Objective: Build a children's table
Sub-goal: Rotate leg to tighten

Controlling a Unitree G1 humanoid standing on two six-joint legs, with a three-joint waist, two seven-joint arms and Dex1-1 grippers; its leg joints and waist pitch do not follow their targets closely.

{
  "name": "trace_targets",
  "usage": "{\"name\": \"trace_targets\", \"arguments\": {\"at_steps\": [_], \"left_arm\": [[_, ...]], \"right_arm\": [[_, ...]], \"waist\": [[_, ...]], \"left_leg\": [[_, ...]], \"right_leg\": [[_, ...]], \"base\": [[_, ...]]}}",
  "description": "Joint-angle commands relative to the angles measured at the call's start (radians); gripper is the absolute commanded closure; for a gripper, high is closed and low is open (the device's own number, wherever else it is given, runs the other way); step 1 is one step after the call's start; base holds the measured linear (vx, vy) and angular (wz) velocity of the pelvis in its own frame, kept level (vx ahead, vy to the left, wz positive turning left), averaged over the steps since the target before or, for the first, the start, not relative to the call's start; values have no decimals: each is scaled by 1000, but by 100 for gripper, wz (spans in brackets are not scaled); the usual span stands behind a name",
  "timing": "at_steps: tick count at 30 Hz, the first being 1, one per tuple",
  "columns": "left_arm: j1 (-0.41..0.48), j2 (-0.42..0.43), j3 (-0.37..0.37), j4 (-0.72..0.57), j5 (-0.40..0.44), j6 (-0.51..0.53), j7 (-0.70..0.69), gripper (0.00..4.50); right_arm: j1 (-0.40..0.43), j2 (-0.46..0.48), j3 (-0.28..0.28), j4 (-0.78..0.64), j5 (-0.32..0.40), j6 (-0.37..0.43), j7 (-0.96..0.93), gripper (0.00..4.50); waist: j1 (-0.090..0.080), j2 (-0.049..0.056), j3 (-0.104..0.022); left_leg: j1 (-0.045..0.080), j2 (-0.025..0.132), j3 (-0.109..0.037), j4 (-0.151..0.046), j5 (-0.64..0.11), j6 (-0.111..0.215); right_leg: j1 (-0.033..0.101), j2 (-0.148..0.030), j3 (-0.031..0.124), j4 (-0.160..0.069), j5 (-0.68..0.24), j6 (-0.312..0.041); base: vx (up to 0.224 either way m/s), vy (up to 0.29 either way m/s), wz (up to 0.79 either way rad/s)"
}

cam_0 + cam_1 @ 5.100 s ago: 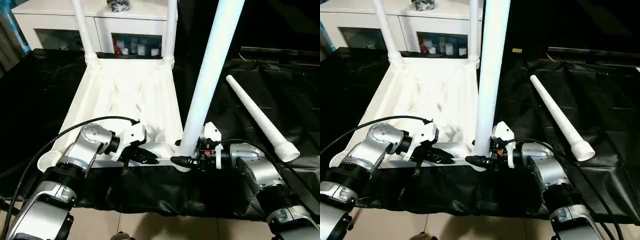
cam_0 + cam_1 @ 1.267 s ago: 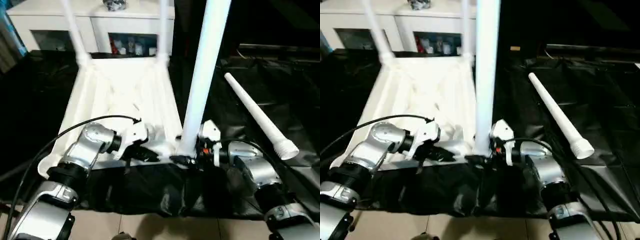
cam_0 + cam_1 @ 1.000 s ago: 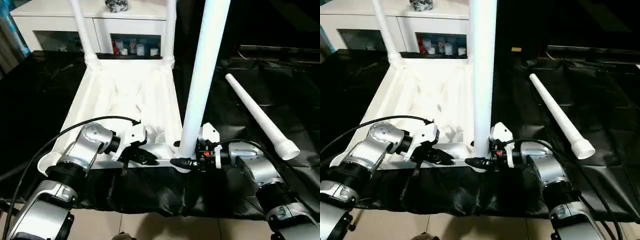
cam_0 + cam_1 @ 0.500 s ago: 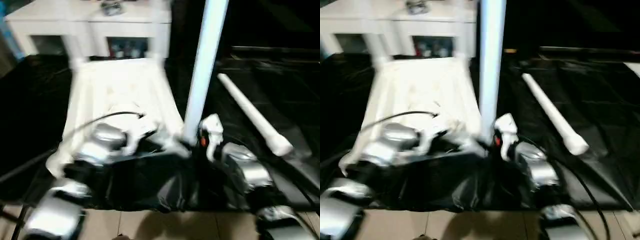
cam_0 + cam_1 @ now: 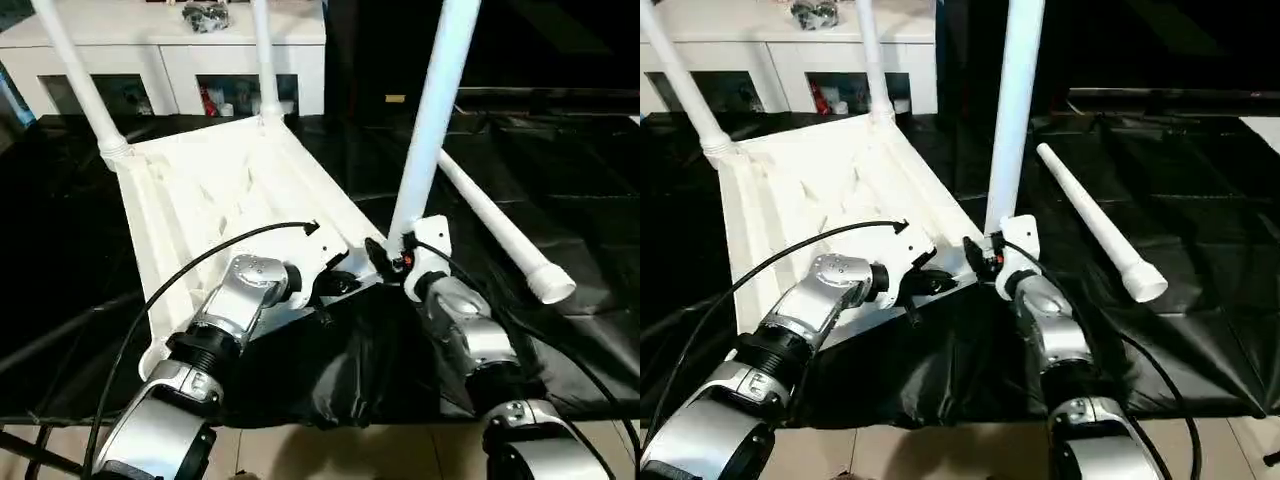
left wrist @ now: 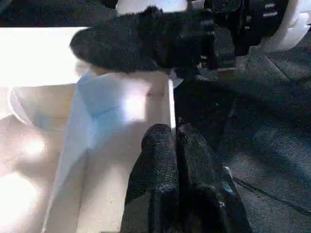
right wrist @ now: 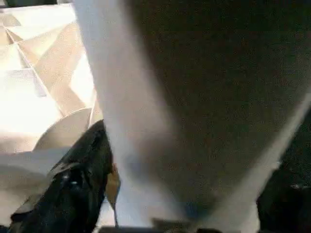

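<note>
The white tabletop [image 5: 200, 190] lies upside down and askew on the black cloth. Two white legs [image 5: 75, 80] [image 5: 262, 50] stand in its far corner sockets. A third leg [image 5: 430, 130] stands upright at the near right corner, tilted slightly. My right gripper [image 5: 385, 255] sits around that leg's base, and the leg [image 7: 160, 121] runs close past the right wrist camera. My left gripper [image 5: 345, 283] is shut, its tips [image 6: 176, 133] resting on the tabletop's near rim [image 6: 121, 111] just left of that corner. A fourth leg [image 5: 490, 230] lies loose on the cloth to the right.
A white glass-doored cabinet [image 5: 170, 60] stands behind the tabletop. The black cloth [image 5: 560, 160] covers the work table on both sides and bunches up in front of my arms. A black cable [image 5: 200, 265] loops from my left forearm over the tabletop.
The view has shifted. Beyond that, the tabletop has turned, its near right corner with the upright leg swinging away and to the right, and both grippers have gone with it.
</note>
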Motion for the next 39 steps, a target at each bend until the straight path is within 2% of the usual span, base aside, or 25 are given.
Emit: {"name": "trace_targets", "arguments": {"at_steps": [1,4,5,6,8,11,12,13,14,15,16,17,18,19,20,21,26,27,29,30,31,33,35,37,39], "left_arm": [[-26,-10,-28,12,-3,-38,-18,450],[-32,-6,-24,31,-2,-58,-17,450],[-33,-5,-23,34,-4,-62,-19,450],[-35,-5,-22,38,-4,-66,-21,450],[-39,-5,-17,47,-5,-72,-17,450],[-49,-6,-8,81,-8,-97,-4,450],[-55,-9,-6,102,-12,-114,-7,450],[-56,-10,-5,106,-13,-118,-8,450],[-58,-13,3,110,-17,-124,3,450],[-59,-17,12,111,-27,-123,4,450],[-59,-21,28,106,-47,-138,-5,423],[-59,-24,42,96,-65,-144,-14,406],[-59,-26,50,88,-77,-148,-22,406],[-56,-21,55,71,-90,-138,-43,395],[-56,-21,55,70,-90,-139,-43,385],[-56,-15,70,54,-96,-157,-17,385],[-63,5,130,-1,-138,-151,28,375],[-73,43,161,-29,-134,-157,70,375],[-80,105,178,-57,-102,-150,108,375],[-80,118,181,-65,-98,-144,119,375],[-77,147,189,-84,-89,-119,132,375],[-61,229,205,-126,-46,-50,165,375],[-43,288,224,-158,-20,11,187,390],[-20,349,235,-185,26,64,237,409],[6,405,232,-215,68,114,269,412]], "right_arm": [[17,6,55,2,-27,18,46,42],[49,-51,82,-63,-57,22,75,42],[57,-64,81,-83,-54,29,87,42],[63,-73,79,-97,-50,36,97,42],[86,-101,75,-156,-27,62,144,42],[160,-186,84,-340,32,131,288,42],[208,-243,98,-442,59,173,365,42],[219,-258,102,-465,64,183,382,42],[236,-282,102,-498,71,196,400,42],[249,-302,99,-523,77,209,411,42],[262,-320,92,-552,86,228,422,36],[271,-336,81,-575,90,246,420,36],[275,-343,73,-586,91,257,417,33],[288,-357,57,-622,107,296,422,33],[288,-357,57,-624,108,298,423,33],[313,-380,59,-683,131,342,449,33],[340,-390,93,-740,139,385,472,33],[323,-358,121,-698,92,368,431,33],[299,-315,146,-651,58,375,381,33],[297,-311,151,-652,59,388,372,33],[294,-302,159,-652,57,401,362,33],[289,-290,178,-662,61,435,357,33],[289,-285,187,-675,71,466,361,33],[290,-285,197,-684,66,478,367,68],[289,-279,200,-684,64,490,365,68]], "waist": [[1,6,-60],[5,6,-60],[9,0,-60],[12,-1,-61],[20,2,-61],[34,-4,-62],[39,-13,-62],[43,-11,-62],[44,-11,-63],[45,-15,-64],[44,-21,-62],[46,-22,-64],[46,-18,-65],[46,-24,-66],[51,-21,-69],[49,-20,-64],[48,-21,-67],[48,-21,-67],[38,-24,-67],[32,-22,-64],[34,-19,-64],[31,-16,-62],[31,-11,-63],[34,-8,-65],[32,-7,-65]], "left_leg": [[6,23,-20,-63,-289,39],[7,23,-17,-61,-275,46],[9,22,-15,-59,-266,53],[9,23,-15,-58,-250,60],[7,26,-15,-58,-229,69],[4,25,-13,-55,-202,87],[2,26,-12,-54,-195,96],[0,27,-14,-54,-184,99],[-5,26,-14,-53,-175,105],[-5,26,-14,-51,-175,108],[-10,21,-14,-51,-163,108],[-11,21,-15,-50,-153,109],[-8,23,-14,-49,-149,113],[-10,23,-13,-47,-142,113],[-8,26,-14,-46,-126,116],[-11,27,-14,-47,-131,119],[-12,26,-14,-44,-125,122],[-12,27,-14,-43,-125,113],[-15,24,-16,-46,-123,99],[-11,25,-16,-48,-138,87],[-4,28,-15,-47,-145,78],[-7,29,-18,-51,-142,68],[-2,29,-16,-49,-142,62],[-2,30,-17,-49,-129,55],[-4,30,-17,-49,-129,52]], "right_leg": [[42,-75,40,-77,-283,-187],[43,-77,41,-79,-295,-184],[42,-76,42,-81,-298,-179],[43,-77,44,-77,-292,-180],[43,-76,43,-77,-281,-174],[47,-71,44,-73,-247,-163],[48,-72,44,-72,-237,-163],[51,-73,44,-71,-236,-156],[51,-76,43,-69,-236,-155],[50,-78,42,-71,-255,-150],[53,-76,41,-71,-269,-142],[54,-77,41,-70,-273,-138],[47,-78,40,-74,-286,-138],[49,-78,41,-71,-280,-142],[47,-79,42,-65,-247,-158],[46,-74,41,-65,-236,-164],[47,-76,40,-60,-200,-166],[45,-78,40,-58,-210,-169],[44,-76,37,-56,-216,-164],[43,-74,38,-59,-242,-155],[39,-76,41,-59,-252,-155],[41,-73,41,-53,-244,-150],[37,-73,44,-54,-235,-149],[38,-73,45,-48,-200,-157],[39,-71,45,-44,-180,-159]], "base": [[0,0,0],[0,0,0],[0,0,0],[0,0,0],[0,0,0],[0,0,0],[0,0,0],[0,0,0],[0,0,0],[0,0,0],[0,0,0],[0,0,0],[0,0,0],[0,0,0],[0,0,0],[0,0,0],[0,0,0],[0,0,0],[0,0,0],[0,0,0],[0,0,0],[0,0,0],[0,0,0],[0,0,0],[0,0,0]]}}
